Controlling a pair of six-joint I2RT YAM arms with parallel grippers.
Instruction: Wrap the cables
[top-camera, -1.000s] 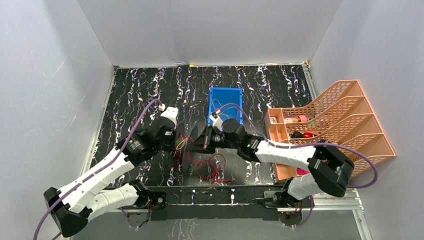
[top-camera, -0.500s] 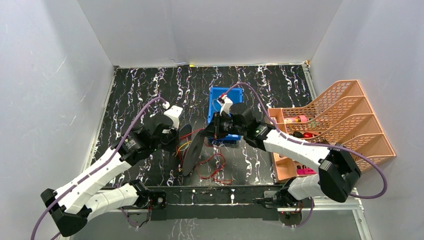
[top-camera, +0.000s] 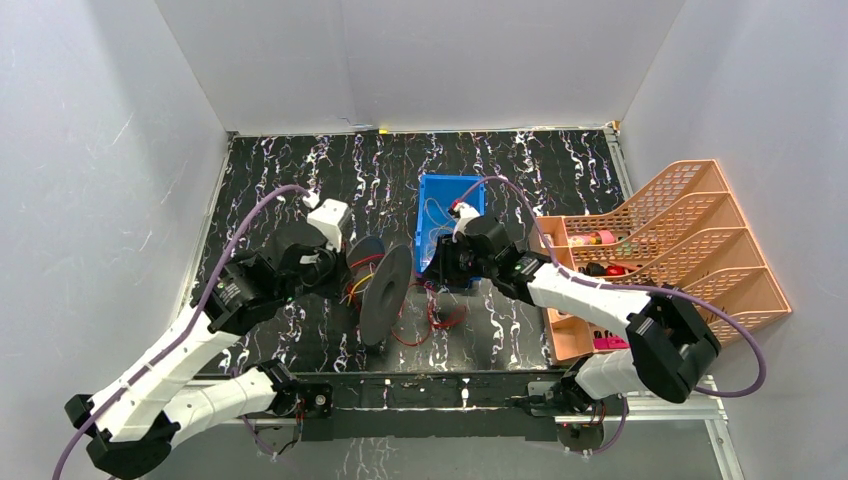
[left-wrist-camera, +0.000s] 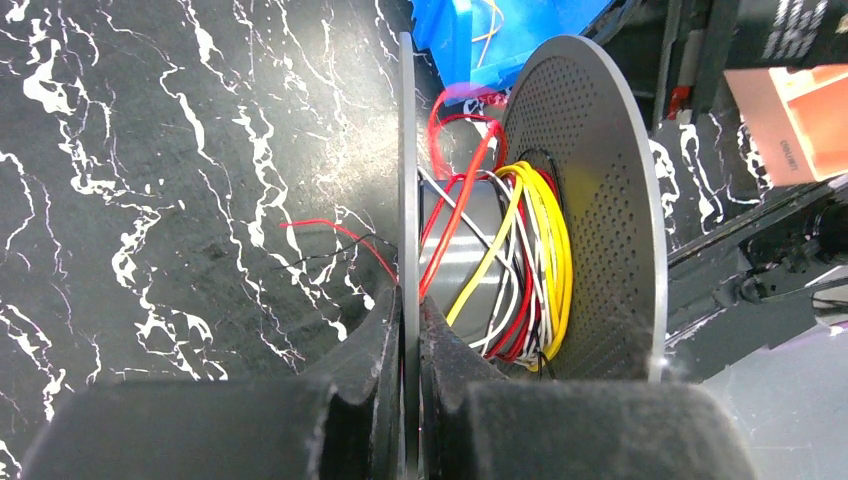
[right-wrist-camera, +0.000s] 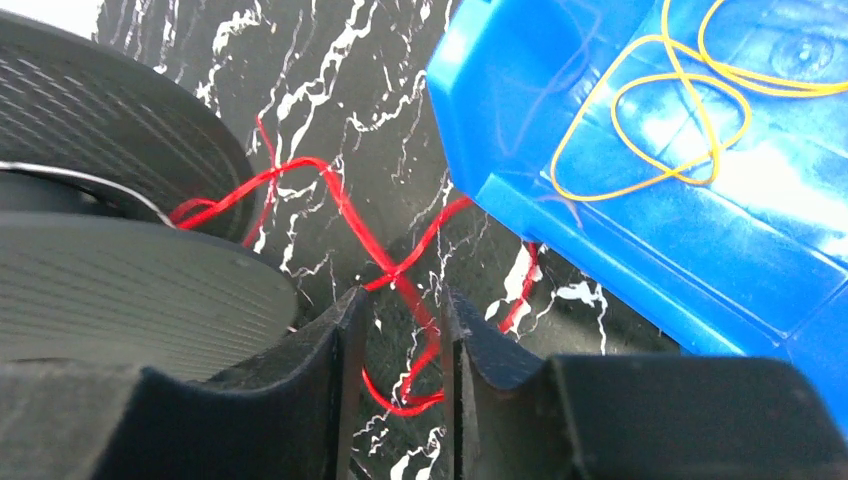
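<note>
Grey spool flange (left-wrist-camera: 405, 150): clamped by left hand (left-wrist-camera: 405, 330). The red cable (right-wrist-camera: 330, 195) runs between right hand (right-wrist-camera: 400, 310) fingers (right-wrist-camera: 300, 370); it is not clamped. Black housing (left-wrist-camera: 790, 40) print: illegible.

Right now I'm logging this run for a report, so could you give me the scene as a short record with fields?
left end effector: shut on one disc of the spool
right end effector: open, red wire running between its fingers
spool: discs upright; red wire, yellow wire and pale wire wound on its core
red wire: leads from the spool to loose loops on the table
blue bin: beside the spool, a yellow loop loose inside
</note>
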